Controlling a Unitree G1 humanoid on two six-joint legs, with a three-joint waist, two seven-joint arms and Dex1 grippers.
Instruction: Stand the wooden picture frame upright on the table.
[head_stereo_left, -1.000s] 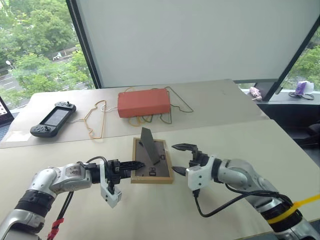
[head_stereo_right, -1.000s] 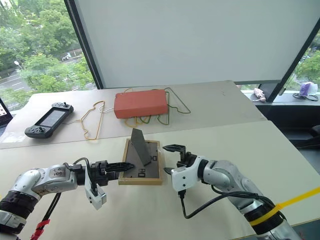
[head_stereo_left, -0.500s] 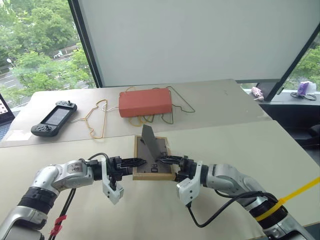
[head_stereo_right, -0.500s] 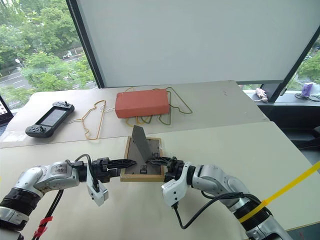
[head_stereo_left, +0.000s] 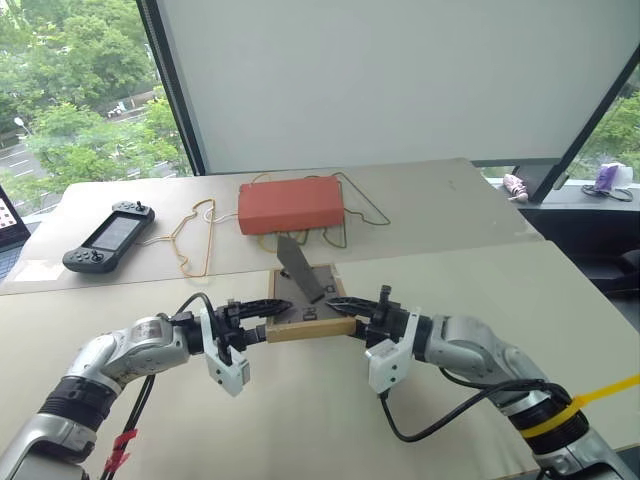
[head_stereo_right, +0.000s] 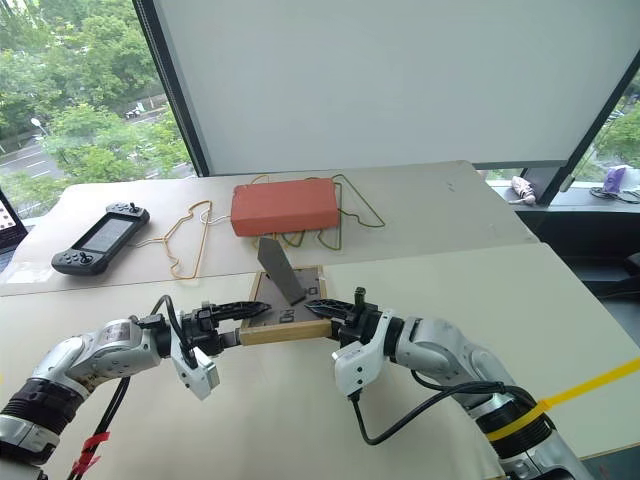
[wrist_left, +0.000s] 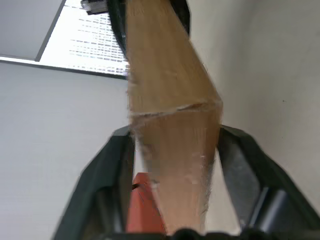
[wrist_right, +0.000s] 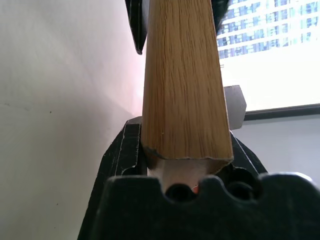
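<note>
The wooden picture frame (head_stereo_left: 310, 328) hangs tilted between my two grippers, its near light-wood edge lifted off the table (head_stereo_left: 450, 285). Its dark back and fold-out stand (head_stereo_left: 298, 272) face up and away. My right gripper (head_stereo_left: 352, 318) is shut on the right end of the near edge; in the right wrist view the wood (wrist_right: 182, 90) fills the space between the fingers (wrist_right: 117, 155). My left gripper (head_stereo_left: 262, 322) is at the frame's left corner with its fingers spread above and below it. The left wrist view looks along the wooden bar (wrist_left: 170, 100).
An orange-red flat box (head_stereo_left: 290, 205) lies on wire hangers (head_stereo_left: 190, 240) behind the frame. A black handheld game console (head_stereo_left: 108, 238) sits at the far left. A seam (head_stereo_left: 440, 250) runs across the table. Bare tabletop lies in front of and to the right of the frame.
The frame lay flat a second ago; its near edge is now raised. My right gripper came in open from the right and shut on that edge. My left gripper's fingers have spread.
</note>
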